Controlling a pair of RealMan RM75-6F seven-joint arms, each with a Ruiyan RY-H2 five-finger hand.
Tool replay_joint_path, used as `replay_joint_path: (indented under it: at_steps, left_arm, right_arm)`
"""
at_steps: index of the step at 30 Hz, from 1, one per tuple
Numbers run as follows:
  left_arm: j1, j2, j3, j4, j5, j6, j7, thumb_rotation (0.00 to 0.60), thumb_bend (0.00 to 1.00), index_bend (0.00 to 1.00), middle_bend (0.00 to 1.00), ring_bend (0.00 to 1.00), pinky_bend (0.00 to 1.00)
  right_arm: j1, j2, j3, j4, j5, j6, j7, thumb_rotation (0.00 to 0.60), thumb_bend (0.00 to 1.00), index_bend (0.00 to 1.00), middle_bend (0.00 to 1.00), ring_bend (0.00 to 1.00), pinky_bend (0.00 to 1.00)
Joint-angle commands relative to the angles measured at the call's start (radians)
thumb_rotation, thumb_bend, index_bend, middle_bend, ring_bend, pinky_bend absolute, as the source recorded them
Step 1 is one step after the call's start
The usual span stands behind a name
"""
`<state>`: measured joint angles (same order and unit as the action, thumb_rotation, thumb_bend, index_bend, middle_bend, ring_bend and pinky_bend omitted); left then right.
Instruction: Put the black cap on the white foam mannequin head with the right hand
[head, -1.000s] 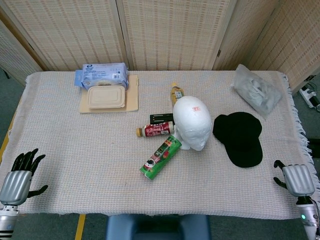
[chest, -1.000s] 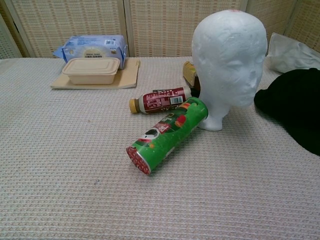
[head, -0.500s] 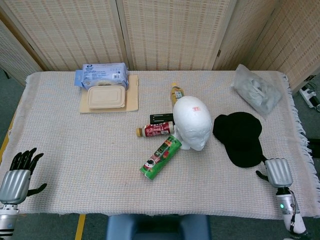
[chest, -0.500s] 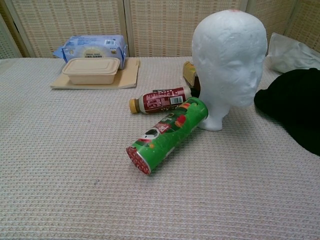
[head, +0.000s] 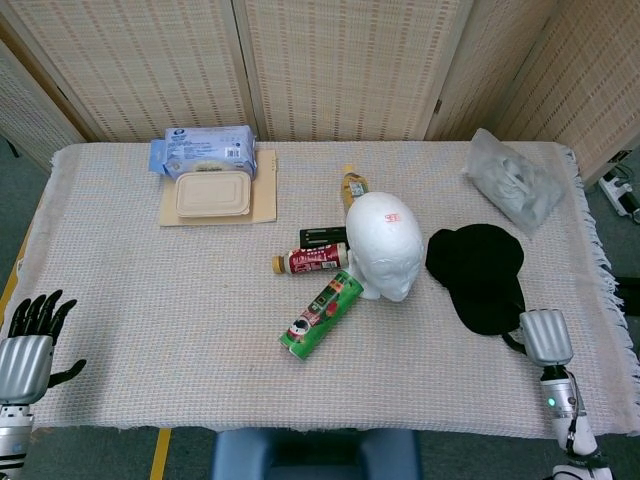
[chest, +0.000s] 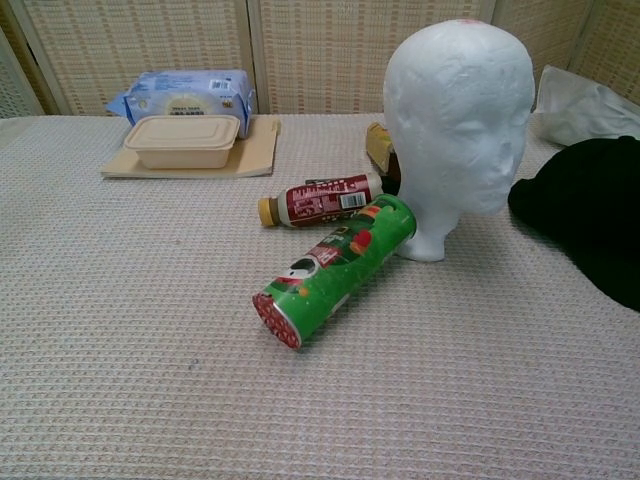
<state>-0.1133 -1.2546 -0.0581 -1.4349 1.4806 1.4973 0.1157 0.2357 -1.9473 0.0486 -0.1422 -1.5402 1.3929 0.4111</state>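
Since a second ago our right hand (head: 535, 337) has come in from the tabletop's right edge and now sits at the near edge of the black cap (head: 478, 275); our left hand (head: 28, 345) has slipped a little further left at the near left corner.

We note the tabletop (head: 150, 290), covered in a pale waffle-weave cloth with a fringe down its right side. Woven cane screen panels (head: 340, 65) stand behind it.

We see the white foam mannequin head (head: 385, 245) upright near the middle. The cap lies flat just to its right, not on it. A green snack tube (head: 322, 314) lies on its side against the head's base, with a red-labelled bottle (head: 310, 261) just beyond it. A lidded beige container (head: 212, 194) rests on a tan board (head: 262, 190), with a blue wipes pack (head: 203, 150) behind it. A clear plastic bag (head: 510, 182) lies at the far right.

From above, only the silver back and dark thumb of the right hand show, just at the cap's near rim. Its fingers are hidden, so we cannot tell whether they touch or hold the cap. The left hand's dark fingers (head: 35, 313) are spread, grasping nothing. The chest view shows neither hand.
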Motion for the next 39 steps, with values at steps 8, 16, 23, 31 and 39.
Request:
replay_joint_path:
  at_steps: [8,16,23,31,39]
  left_arm:
    - [0.001,-0.002,-0.007,0.007,-0.002,0.007,-0.002,0.6,0.16,0.18,0.1,0.01,0.08]
    - [0.004,-0.014,-0.019,0.02,-0.004,0.031,0.018,0.6,0.19,0.18,0.1,0.01,0.09]
    - [0.011,-0.039,-0.037,0.046,0.0,0.076,0.028,0.6,0.19,0.18,0.1,0.02,0.09]
    - [0.013,-0.051,-0.048,0.062,0.005,0.1,0.024,0.6,0.19,0.18,0.1,0.02,0.1]
    - [0.014,-0.061,-0.053,0.076,0.009,0.114,0.021,0.6,0.19,0.19,0.1,0.03,0.1]
  right_arm:
    - [0.009,-0.008,-0.004,0.008,0.002,-0.002,-0.006,0.6,0.14,0.47,1.0,1.0,1.0]
    - [0.017,-0.015,-0.001,0.01,0.008,-0.004,-0.007,0.6,0.16,0.47,1.0,1.0,1.0]
    - [0.036,-0.025,0.013,0.009,0.022,0.004,0.005,0.6,0.19,0.47,1.0,1.0,1.0]
    - [0.06,-0.03,0.035,0.005,0.043,0.027,0.021,0.6,0.2,0.47,1.0,1.0,1.0]
    - [0.095,-0.024,0.066,-0.006,0.07,0.052,0.039,0.6,0.22,0.47,1.0,1.0,1.0]
